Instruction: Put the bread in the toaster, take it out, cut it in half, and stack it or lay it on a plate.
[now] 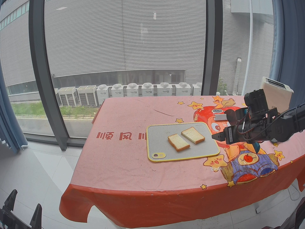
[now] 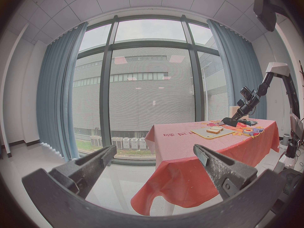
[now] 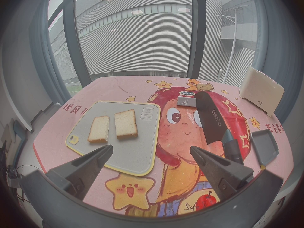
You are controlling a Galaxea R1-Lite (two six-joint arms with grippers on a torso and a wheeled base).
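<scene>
Both bread halves (image 1: 178,142) are lying side by side on the grey cutting board (image 1: 159,137), mid-table. The right gripper (image 1: 222,134) hangs at 3 o'clock from the board, jaws spread wide and holding nothing. The knife (image 3: 210,117) is flat on the tablecloth there, and the toaster (image 1: 276,93) is out around 2 o'clock. The left gripper (image 2: 155,151) is off the table at 7 o'clock, also wide open and empty.
</scene>
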